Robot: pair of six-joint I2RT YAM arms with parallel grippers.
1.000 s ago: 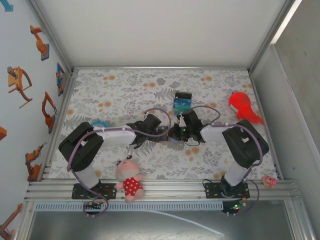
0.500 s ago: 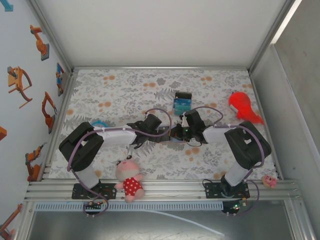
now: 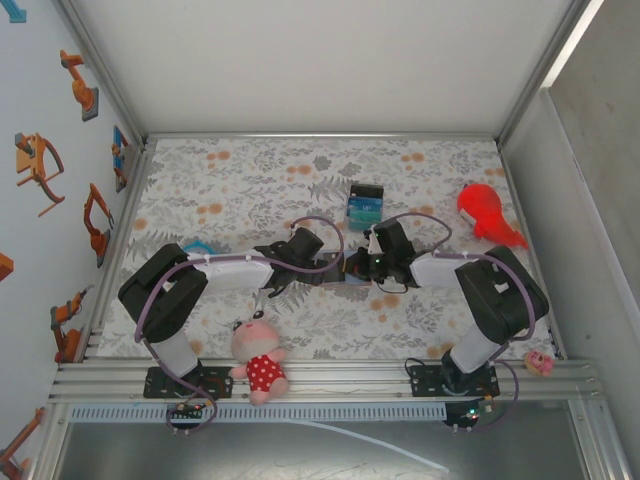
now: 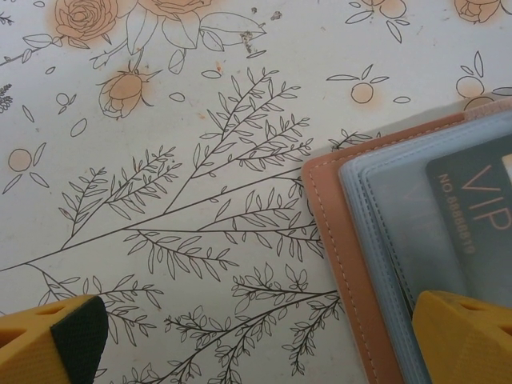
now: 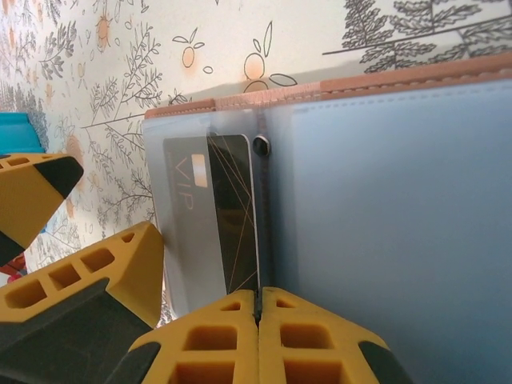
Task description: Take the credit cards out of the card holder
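Flat pinkish-tan leather-like card holder [image 5: 384,208] lies open on the floral tablecloth [image 3: 250,180], about table centre, blue-grey clear sleeves facing up. Dark "VIP" credit card [image 5: 210,212] sits inside a sleeve at 9 o'clock of the fold. Some cards already lie out on the cloth, so I judge opening done and pulling cards partly done, with some of the task left. Right gripper [image 5: 258,320] is pressed together, tips at the card's 6 o'clock corner by the fold; can't tell if a card or sleeve edge is caught. Left gripper [image 4: 260,328] is spread wide, one yellow finger [image 4: 464,336] over the sleeve edge (contact unclear), the other over bare cloth, gripping nothing. Right wrist view gives the fold and the whole card. Left wrist view gives the stitched tan border and part of the card. Top view has the holder mostly covered by the wrists but adds surroundings: overlapping black, blue and teal cards at 12 o'clock, red plush toy [image 3: 488,215] at 2, pink doll in red dotted dress [image 3: 258,358] at 7.
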